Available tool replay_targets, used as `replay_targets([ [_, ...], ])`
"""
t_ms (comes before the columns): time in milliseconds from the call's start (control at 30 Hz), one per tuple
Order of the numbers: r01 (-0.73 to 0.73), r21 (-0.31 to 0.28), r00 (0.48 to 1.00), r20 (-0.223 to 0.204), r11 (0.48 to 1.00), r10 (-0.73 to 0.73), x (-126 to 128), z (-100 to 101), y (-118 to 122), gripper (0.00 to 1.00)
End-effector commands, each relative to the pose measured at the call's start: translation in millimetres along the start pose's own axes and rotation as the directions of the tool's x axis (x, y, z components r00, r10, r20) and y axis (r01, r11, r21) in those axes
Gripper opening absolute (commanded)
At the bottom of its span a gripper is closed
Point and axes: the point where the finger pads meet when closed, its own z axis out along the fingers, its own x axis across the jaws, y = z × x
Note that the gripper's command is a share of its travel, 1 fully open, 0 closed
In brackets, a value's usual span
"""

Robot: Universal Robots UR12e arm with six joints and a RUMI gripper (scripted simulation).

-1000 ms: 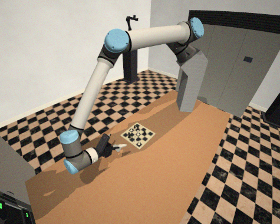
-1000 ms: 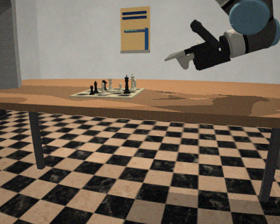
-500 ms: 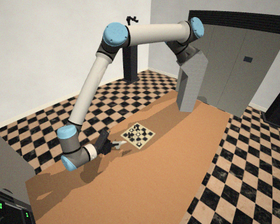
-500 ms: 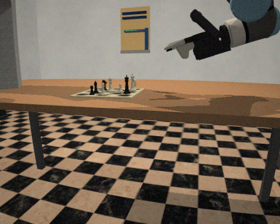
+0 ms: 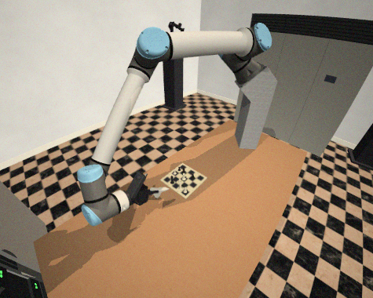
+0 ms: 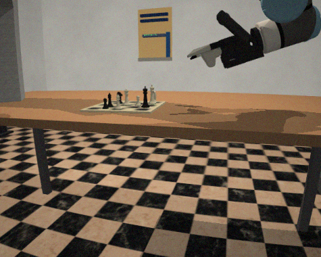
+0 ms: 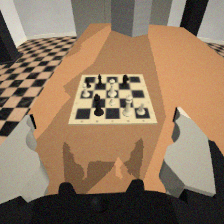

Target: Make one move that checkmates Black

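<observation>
A small chessboard [image 5: 199, 179] [image 6: 90, 108] [image 7: 79, 120] lies on the brown table [image 5: 207, 243] [image 6: 226, 118]. Several black and white pieces stand upright on it. A tall black piece [image 6: 144, 97] [image 7: 98, 105] stands near the board's near side in the wrist view, with white pieces [image 7: 128, 106] to its right. More black pieces [image 7: 125, 80] stand on the far row. My gripper [image 5: 162, 190] [image 6: 195, 54] [image 7: 104, 111] is open and empty. It hangs well above the table, off the board's near side, and points toward the board.
The arm's grey pedestal [image 5: 254, 114] stands on the table behind the board. A grey cabinet [image 5: 321, 86] and a dark post [image 5: 173, 82] stand beyond the table. A poster [image 6: 155, 34] hangs on the wall. A checkered floor surrounds the table.
</observation>
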Motion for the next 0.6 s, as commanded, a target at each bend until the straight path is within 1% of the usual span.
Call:
replay_targets([
  [0, -0.011, -0.021, 1.000, -0.008, 1.000, 0.010, 0, 2, -2, 1.00],
  [133, -0.017, -0.033, 1.000, -0.012, 0.999, 0.016, 0, 3, -2, 1.00],
  [267, -0.033, -0.061, 0.999, -0.024, 0.998, 0.031, 1, 8, -4, 1.00],
  [433, -0.060, -0.107, 0.998, -0.043, 0.992, 0.055, 1, 15, -8, 1.00],
  [567, -0.089, -0.156, 0.995, -0.066, 0.984, 0.079, 2, 23, -11, 1.00],
])
